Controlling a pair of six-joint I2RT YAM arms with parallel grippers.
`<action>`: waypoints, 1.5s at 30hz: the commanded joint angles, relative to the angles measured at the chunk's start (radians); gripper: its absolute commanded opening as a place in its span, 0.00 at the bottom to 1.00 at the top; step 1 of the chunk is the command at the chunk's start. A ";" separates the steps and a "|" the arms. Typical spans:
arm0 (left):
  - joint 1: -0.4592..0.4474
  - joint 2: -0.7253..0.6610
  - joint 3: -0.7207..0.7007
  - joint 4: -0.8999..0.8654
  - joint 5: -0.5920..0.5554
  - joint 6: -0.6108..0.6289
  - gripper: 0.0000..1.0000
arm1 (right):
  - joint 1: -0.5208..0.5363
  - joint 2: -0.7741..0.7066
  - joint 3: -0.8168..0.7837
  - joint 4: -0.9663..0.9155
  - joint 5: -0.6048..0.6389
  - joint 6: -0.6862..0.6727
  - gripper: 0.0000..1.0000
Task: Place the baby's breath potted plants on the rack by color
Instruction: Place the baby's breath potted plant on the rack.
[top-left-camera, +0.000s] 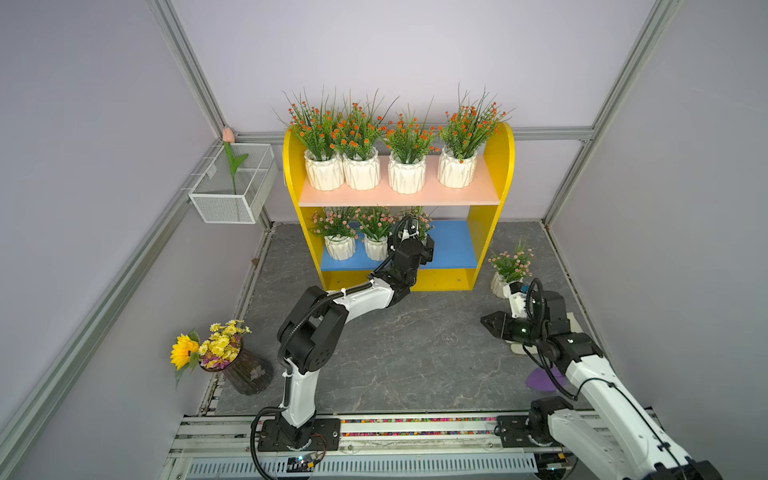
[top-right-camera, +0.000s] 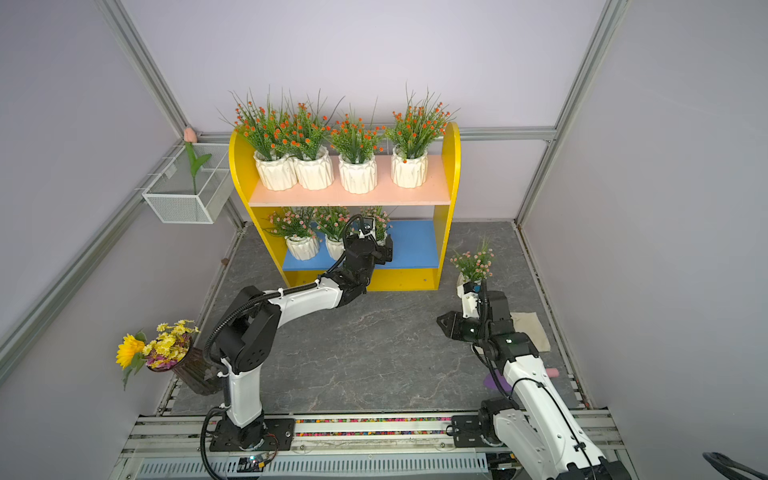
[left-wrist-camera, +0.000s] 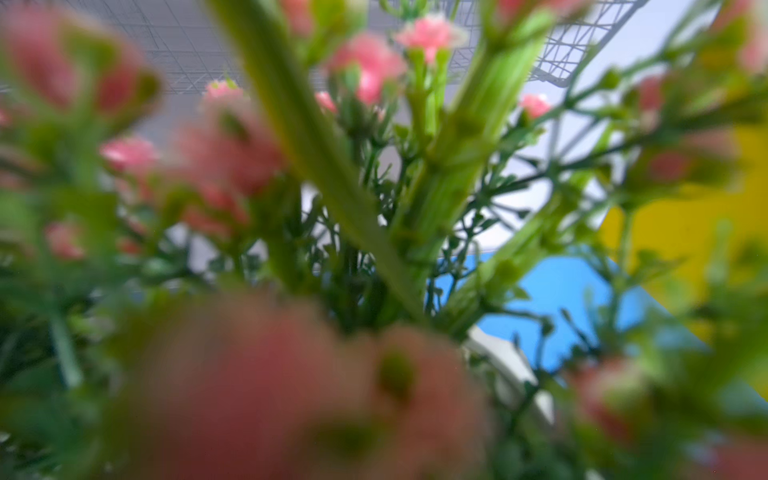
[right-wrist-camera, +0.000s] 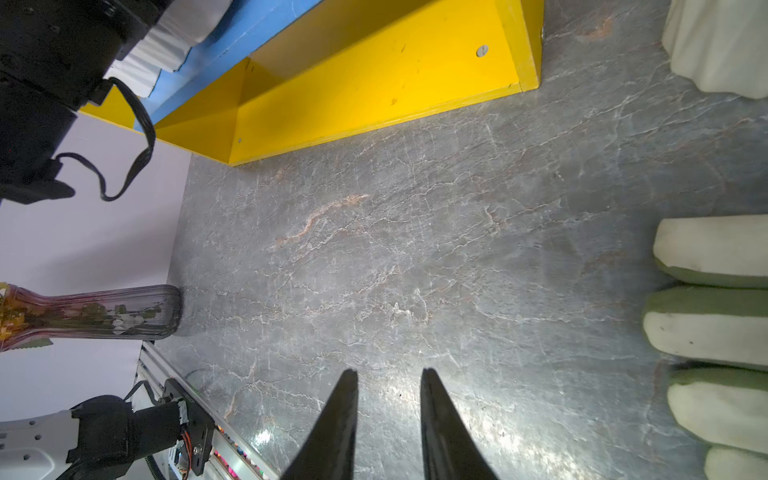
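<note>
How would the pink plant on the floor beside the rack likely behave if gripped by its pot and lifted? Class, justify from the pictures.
The pink plant probably tips easily if pushed high: its sprigs spread wider than the pot. The pot's ribbed facets likely help a grip hold. The thin sprigs should flex, not resist.

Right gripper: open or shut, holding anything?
Open, empty: the right wrist view shows the right gripper with its jaws apart, only bare grey tabletop between them.
</note>
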 joint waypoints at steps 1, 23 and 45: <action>0.022 0.020 0.044 0.037 -0.014 -0.032 0.58 | -0.001 -0.017 0.005 -0.011 -0.002 0.001 0.30; 0.048 0.078 0.073 -0.022 -0.030 -0.139 0.93 | -0.001 -0.011 0.003 0.002 -0.002 0.005 0.35; -0.001 0.005 -0.037 0.132 -0.155 -0.011 1.00 | -0.001 -0.018 -0.021 0.026 -0.008 0.009 0.40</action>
